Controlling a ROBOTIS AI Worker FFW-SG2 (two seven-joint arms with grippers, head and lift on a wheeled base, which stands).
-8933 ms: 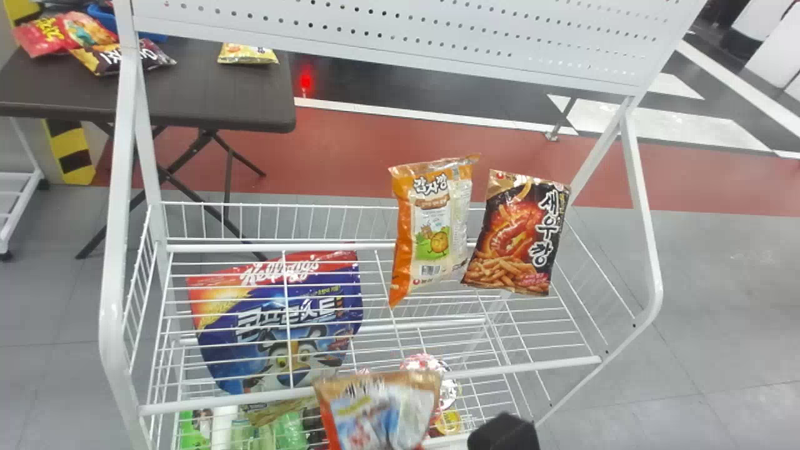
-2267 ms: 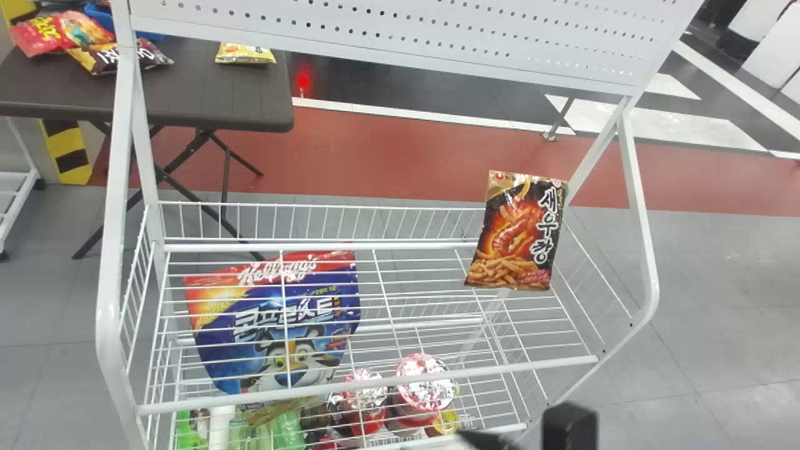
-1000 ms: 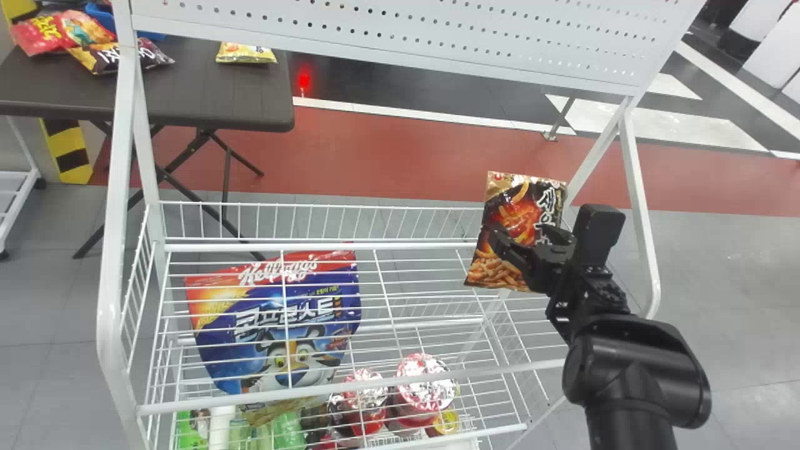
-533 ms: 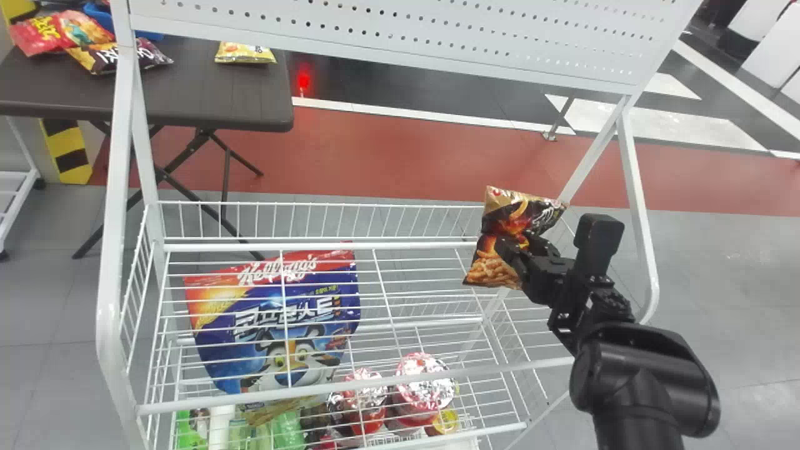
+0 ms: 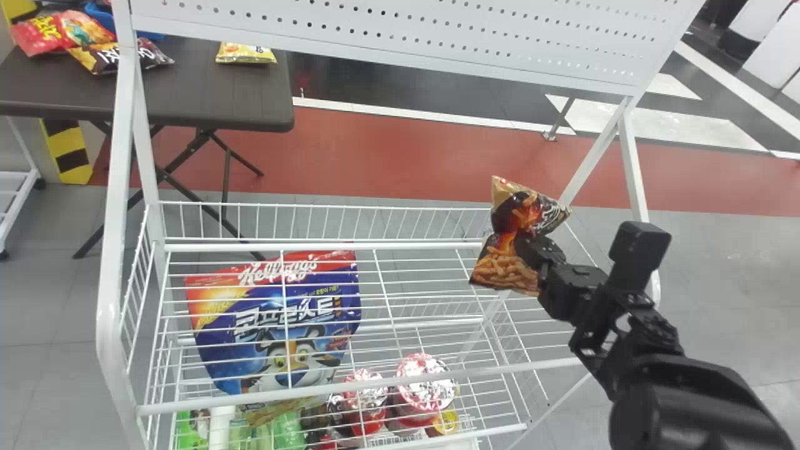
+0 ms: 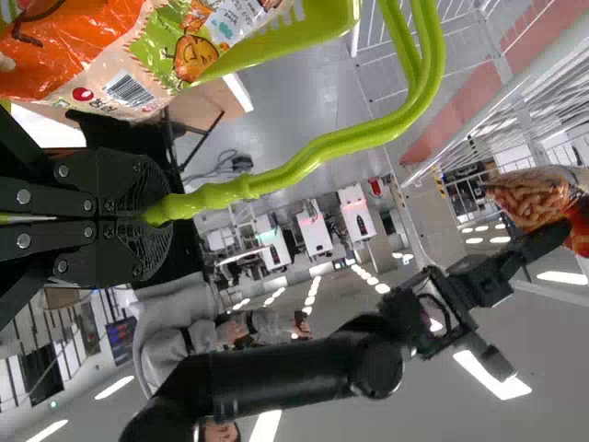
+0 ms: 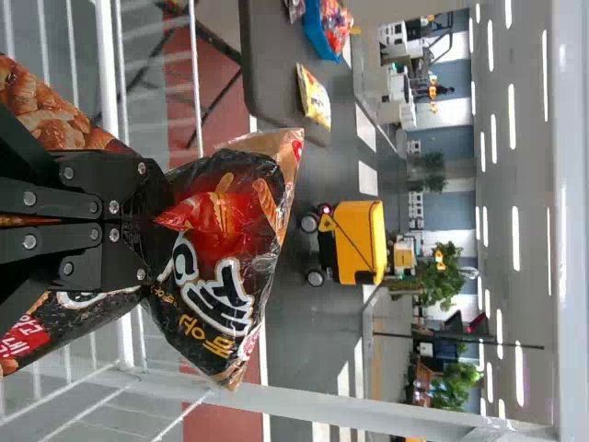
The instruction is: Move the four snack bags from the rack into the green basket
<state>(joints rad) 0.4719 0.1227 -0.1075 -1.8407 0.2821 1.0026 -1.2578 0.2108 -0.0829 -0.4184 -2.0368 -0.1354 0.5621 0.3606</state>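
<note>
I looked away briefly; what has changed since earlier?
The right pincer came forward and clamped the black snack bag by its middle, shifting it slightly rightward. The orange snack bag left the rack for the green basket. The blue cereal bag stayed put.

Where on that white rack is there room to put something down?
The upper wire shelf looks bare from its left side across to the black snack bag pinched in the right gripper. Below, it is crowded: the blue cereal bag, seen through the wires, then red cups and green items nearer the front.
</note>
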